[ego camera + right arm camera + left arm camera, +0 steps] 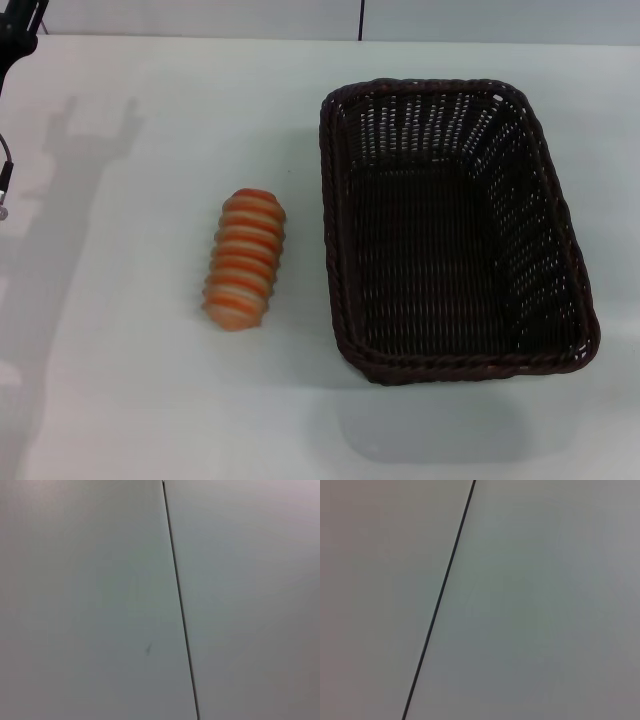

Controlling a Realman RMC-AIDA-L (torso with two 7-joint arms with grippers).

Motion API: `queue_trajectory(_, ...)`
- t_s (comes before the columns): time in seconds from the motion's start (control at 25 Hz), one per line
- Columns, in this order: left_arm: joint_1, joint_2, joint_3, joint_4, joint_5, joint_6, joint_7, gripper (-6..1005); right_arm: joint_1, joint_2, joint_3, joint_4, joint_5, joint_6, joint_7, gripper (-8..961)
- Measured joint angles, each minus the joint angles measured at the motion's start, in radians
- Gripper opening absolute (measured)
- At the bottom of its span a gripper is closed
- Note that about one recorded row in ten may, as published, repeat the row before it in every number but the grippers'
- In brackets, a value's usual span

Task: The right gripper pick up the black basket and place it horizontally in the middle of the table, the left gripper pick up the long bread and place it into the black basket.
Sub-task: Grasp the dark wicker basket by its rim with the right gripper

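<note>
The white bench (150, 400) carried the black basket (455, 235) at three o'clock, long bread (245, 260) just beside it at nine (apart, no writing readable). Neither tool showed; the left was open, the right's state couldn't be told.

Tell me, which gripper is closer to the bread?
Left, probably. Only a dark bit of the left arm shows, at the far left corner beyond the bread. The right gripper is out of view.

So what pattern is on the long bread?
Orange with cream stripes across the long bread, clearest in the head view.
</note>
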Motion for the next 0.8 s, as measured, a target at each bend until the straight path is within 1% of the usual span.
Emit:
queue_trajectory(0.44, 0.003, 0.003, 0.000, 0.001, 0.000, 0.004, 0.001, 860, -0.008, 0.002, -0.009, -0.010, 0.000, 0.003, 0.001, 617)
queue_trajectory(0.64, 0.003, 0.003, 0.000, 0.004, 0.002, 0.005, 0.001, 858, -0.007, 0.002, -0.032, -0.011, -0.002, 0.003, 0.001, 617)
queue_trajectory(0.76, 0.002, 0.003, 0.000, 0.011, 0.004, 0.005, 0.001, 857, -0.010, 0.002, -0.052, -0.017, -0.052, 0.004, -0.020, 618)
queue_trajectory(0.8, 0.003, 0.003, 0.000, 0.011, 0.004, 0.005, 0.001, 856, -0.022, 0.006, -0.053, -0.044, -0.094, 0.018, -0.060, 618)
